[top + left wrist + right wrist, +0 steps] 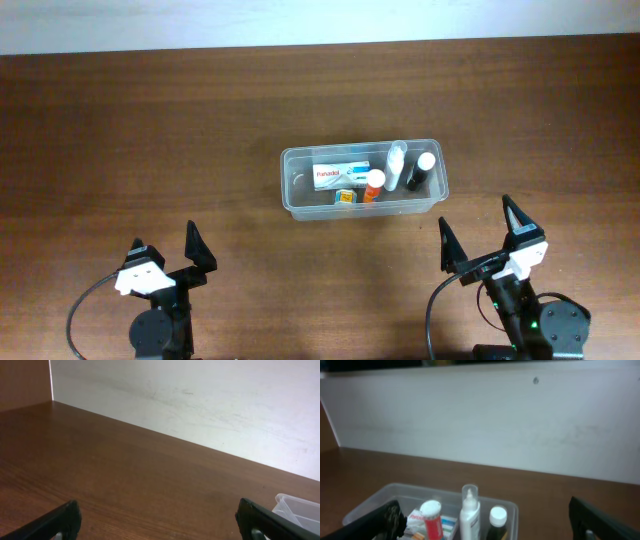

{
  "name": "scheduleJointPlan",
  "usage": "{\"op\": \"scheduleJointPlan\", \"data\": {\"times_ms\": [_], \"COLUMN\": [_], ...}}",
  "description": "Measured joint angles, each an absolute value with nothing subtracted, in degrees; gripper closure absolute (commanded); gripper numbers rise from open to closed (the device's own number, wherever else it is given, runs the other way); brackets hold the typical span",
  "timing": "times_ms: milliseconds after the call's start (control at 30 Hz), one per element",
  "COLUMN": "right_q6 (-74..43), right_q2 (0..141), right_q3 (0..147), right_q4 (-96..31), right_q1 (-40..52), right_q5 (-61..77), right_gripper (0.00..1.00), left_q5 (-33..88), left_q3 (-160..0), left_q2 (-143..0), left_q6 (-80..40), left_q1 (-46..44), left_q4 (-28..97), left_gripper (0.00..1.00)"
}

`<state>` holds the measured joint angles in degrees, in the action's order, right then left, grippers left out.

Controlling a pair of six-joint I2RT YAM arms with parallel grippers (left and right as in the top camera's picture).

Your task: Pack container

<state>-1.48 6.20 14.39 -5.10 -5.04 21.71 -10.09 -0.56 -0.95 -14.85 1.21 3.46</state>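
Overhead view is showing the container [291, 182] sitting on the tabletop [150, 120] a little right of centre, its long side running across, well apart from both arms. Every small item in sight is lying inside it: a white box [340, 173] with red lettering at the left, a small yellow piece [345, 197] just in front of it, an orange bottle [373, 186] beside that, then a pale bottle [397, 160] and a dark bottle [420, 172] toward the right end. They are sitting side by side, probably so that all fit in one layer.

Judging by this, the packing is looking close to finished.

Both arms are raised at the near edge, folded over their bases and pointing away toward the wall. The left pincer [168, 252] is gaping wide and gripping nothing, aimed at bare wood with only a corner of the tub at the right edge of its wrist view. The right pincer [480, 232] is likewise spread wide and empty, looking straight at the tub.
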Motion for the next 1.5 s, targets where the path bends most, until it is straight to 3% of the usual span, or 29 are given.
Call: {"op": "scheduleJointPlan", "data": {"times_ms": [867, 1500], "right_q6": [-1.52, -1.28], "right_q2": [0.89, 0.84], "right_q3": [1.45, 0.80], "right_q4": [-1.96, -2.85], "right_q1": [-3.11, -1.02], "right_q5": [19.29, 18.02], "right_gripper": [0.02, 0.02], "left_q5": [-10.11, -10.11], "left_q3": [-0.56, -0.56], "left_q2": [-0.95, -0.95], "left_q6": [-14.85, -14.85], "left_q1": [1.21, 1.21], "left_q4": [3.46, 3.49], "left_gripper": [0.01, 0.01]}}
